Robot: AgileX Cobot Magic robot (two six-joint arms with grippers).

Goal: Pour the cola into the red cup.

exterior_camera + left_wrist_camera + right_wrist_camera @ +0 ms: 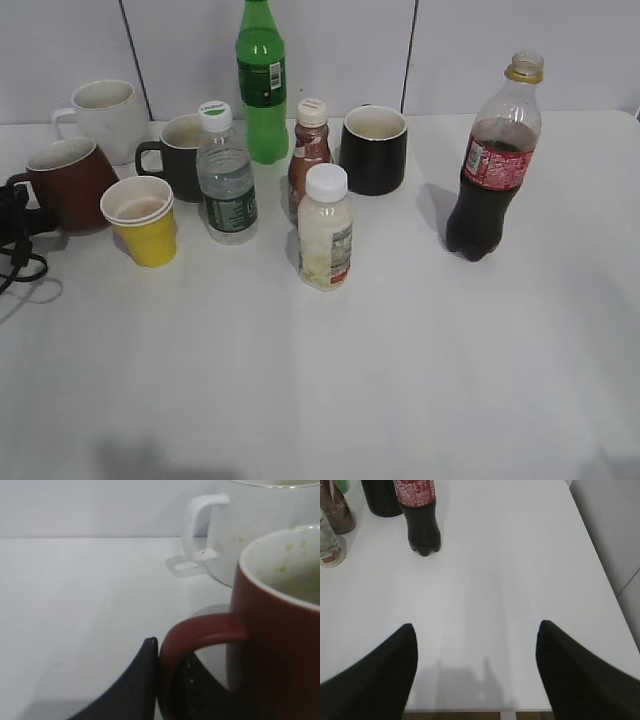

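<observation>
Cola point(492, 165) is standing uncapped, about two-thirds full; left jaws are gripping the red cup's point(68, 183) handle; right jaws are gaping wide.

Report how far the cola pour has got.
Done: nothing poured; the cola stands upright and uncapped on the table, and the red cup looks empty inside. In hand: the left gripper sits at the cup's handle; it is closed on it. The right gripper is open, short of the bottle. Left: grasp the bottle, carry it over, pour.
</observation>
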